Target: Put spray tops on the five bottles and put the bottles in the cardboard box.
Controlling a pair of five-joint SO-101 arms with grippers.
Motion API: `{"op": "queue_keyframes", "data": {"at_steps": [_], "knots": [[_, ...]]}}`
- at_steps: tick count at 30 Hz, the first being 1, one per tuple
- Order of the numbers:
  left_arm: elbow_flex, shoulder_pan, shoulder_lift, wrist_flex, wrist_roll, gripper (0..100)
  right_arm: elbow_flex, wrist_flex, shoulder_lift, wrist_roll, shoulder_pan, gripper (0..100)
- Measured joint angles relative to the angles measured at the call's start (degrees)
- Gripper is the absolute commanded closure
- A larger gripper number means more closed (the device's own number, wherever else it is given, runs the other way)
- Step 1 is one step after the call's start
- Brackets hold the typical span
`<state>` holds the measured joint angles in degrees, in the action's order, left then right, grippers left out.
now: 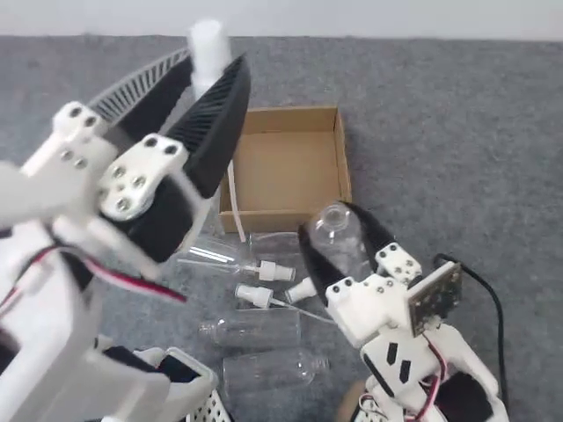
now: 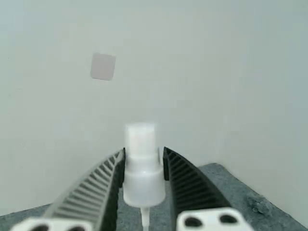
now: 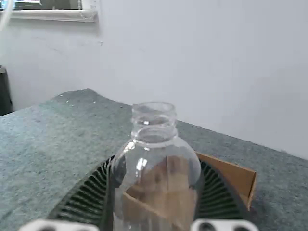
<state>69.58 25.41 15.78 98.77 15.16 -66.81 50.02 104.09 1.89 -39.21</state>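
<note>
Spray top (image 1: pixel 208 42), white, is clamped between the two black ribbed fingers of the left gripper (image 1: pixel 207 69). The left arm is raised high above the table, w/ the gripper roughly level. In the left wrist view the spray top (image 2: pixel 143 166) stands upright between the fingers (image 2: pixel 190 185), head up, in front of a pale wall (image 2: pixel 216 72). Its thin tube (image 1: pixel 236 207) hangs down past the near left corner of the cardboard box (image 1: pixel 290 163).

The right gripper (image 1: pixel 341 230) grips a clear bottle (image 1: pixel 337 236) around the body, approx. upright, neck open and w/o any top. It is just in front of the box, near the box's front right corner. In the right wrist view the bottle (image 3: pixel 154 159) sits between both fingers of the gripper (image 3: pixel 156 197), and the brown box wall (image 3: pixel 231 175) shows behind and through it.

The box stands open-side up on the grey carpet (image 1: pixel 440 123), touching neither gripper.

On the carpet between the box and the arm bases, other clear bottles lie on their sides: two (image 1: pixel 251 330) (image 1: pixel 268 369) side by side nearer the bases, and two (image 1: pixel 211 255) closer to the box. Three loose spray tops (image 1: pixel 274 272) (image 1: pixel 255 296) (image 1: pixel 302 288) lie between them. Whether the one beside a bottle near the box is mounted on it, I cannot tell.
</note>
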Motion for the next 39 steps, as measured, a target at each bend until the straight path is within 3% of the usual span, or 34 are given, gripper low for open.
{"op": "queue_keyframes", "data": {"at_steps": [11, 23, 29, 39], "knots": [[-2.1, 0.0, 7.6, 0.0, 0.0, 99, -5.8, -2.2, 0.0, 0.0, -4.6, 90.5], [-22.9, 0.0, 22.1, 0.0, 0.8, 99, -14.3, -12.5, -1.0, 0.1, -7.8, 90.5], [-39.0, 0.0, 33.1, -7.1, 0.8, 99, -17.3, -12.5, -1.0, -5.9, -13.5, 90.7], [-75.8, -0.1, 58.5, -29.2, 0.8, 99, -17.9, -12.5, -1.0, -7.6, -16.6, 90.5]]}}
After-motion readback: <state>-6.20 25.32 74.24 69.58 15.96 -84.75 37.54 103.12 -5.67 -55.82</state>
